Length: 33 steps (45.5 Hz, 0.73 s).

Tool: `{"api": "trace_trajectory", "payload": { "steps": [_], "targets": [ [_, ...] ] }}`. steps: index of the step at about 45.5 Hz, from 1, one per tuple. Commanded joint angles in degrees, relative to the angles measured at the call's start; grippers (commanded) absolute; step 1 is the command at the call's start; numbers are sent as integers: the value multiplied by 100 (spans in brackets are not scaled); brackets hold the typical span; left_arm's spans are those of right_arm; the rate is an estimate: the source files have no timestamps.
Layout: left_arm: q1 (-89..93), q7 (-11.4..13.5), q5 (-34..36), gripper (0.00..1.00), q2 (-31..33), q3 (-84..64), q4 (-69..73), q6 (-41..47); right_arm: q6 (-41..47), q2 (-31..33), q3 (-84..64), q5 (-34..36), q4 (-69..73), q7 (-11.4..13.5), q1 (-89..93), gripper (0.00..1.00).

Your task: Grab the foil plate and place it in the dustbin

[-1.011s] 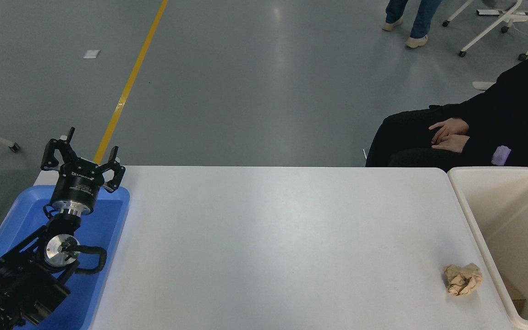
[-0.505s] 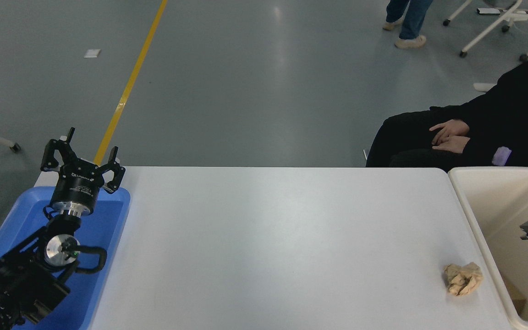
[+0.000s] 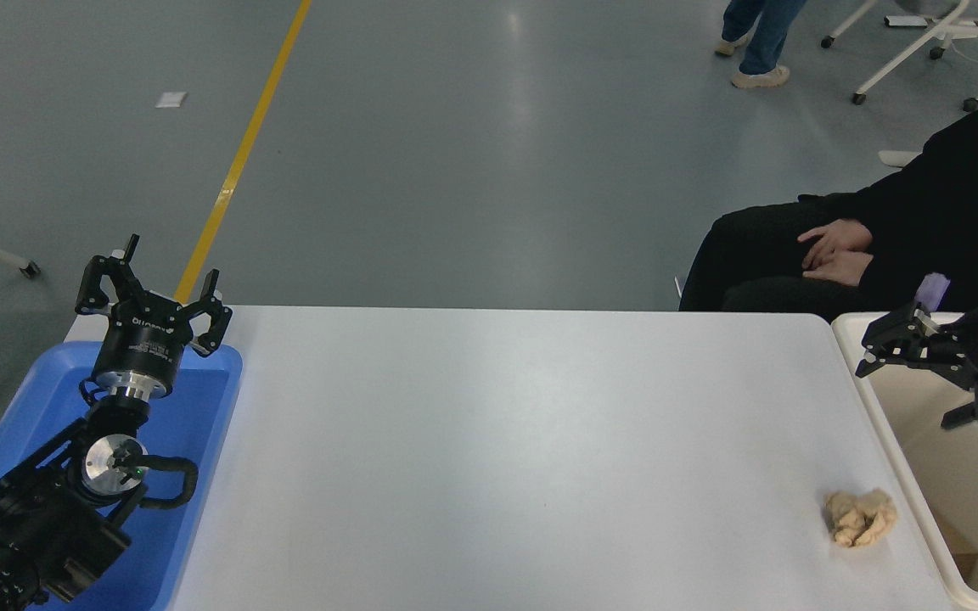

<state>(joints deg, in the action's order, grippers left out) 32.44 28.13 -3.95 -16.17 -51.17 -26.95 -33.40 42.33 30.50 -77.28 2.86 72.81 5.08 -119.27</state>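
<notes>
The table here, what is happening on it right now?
Nothing is being held. The right gripper hangs open and empty above the cream bin at the white table's right end. The left gripper is parked open over the blue tray. A crumpled tan paper wad lies beside the bin. No foil plate is in view. A person sits at the far side, hands in lap.

Before me: white table, blue tray at left, crumpled tan paper wad near right; seated person beyond.
</notes>
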Motion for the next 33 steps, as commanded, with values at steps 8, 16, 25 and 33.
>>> {"api": "trace_trajectory", "payload": {
  "steps": [8,16,25,33],
  "targets": [
    [-1,0,0,99,0,2,5,9,267,-1582,-94,-190,937,-16,-1845,100],
    [-1,0,0,99,0,2,5,9,267,-1741,205,-128,1007,-34,-1934,100],
    [-1,0,0,99,0,2,5,18,267,-1811,583,-119,1007,-34,-1864,100],
    [-1,0,0,99,0,2,-3,18,267,-1820,662,-119,1007,-34,-1872,100]
  ]
}}
